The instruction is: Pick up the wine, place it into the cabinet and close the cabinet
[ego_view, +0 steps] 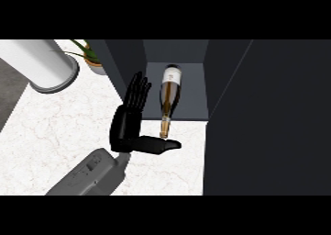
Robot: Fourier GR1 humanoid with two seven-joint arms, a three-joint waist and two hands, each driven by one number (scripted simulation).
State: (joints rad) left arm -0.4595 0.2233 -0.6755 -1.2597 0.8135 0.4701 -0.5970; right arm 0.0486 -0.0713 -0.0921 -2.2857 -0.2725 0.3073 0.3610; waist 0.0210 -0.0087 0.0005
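Observation:
The wine bottle (169, 92) lies on its side on the floor of the open dark cabinet (193, 98). Its base points to the back and its neck pokes out over the front edge. My left hand (127, 126) is just left of the bottle, open. Its straight fingers (137, 92) reach up along the cabinet's left wall, and its thumb (166, 145) sticks out to the right just below the bottle's mouth. The hand holds nothing. The cabinet's dark door (276, 119) stands open at the right and fills that side of the view. My right hand does not show.
On the white marble counter (52, 128) at the far left stands a large white cylinder (42, 64). A small potted plant (93, 58) sits beside the cabinet's left wall. The counter's left edge runs along a dark grey floor.

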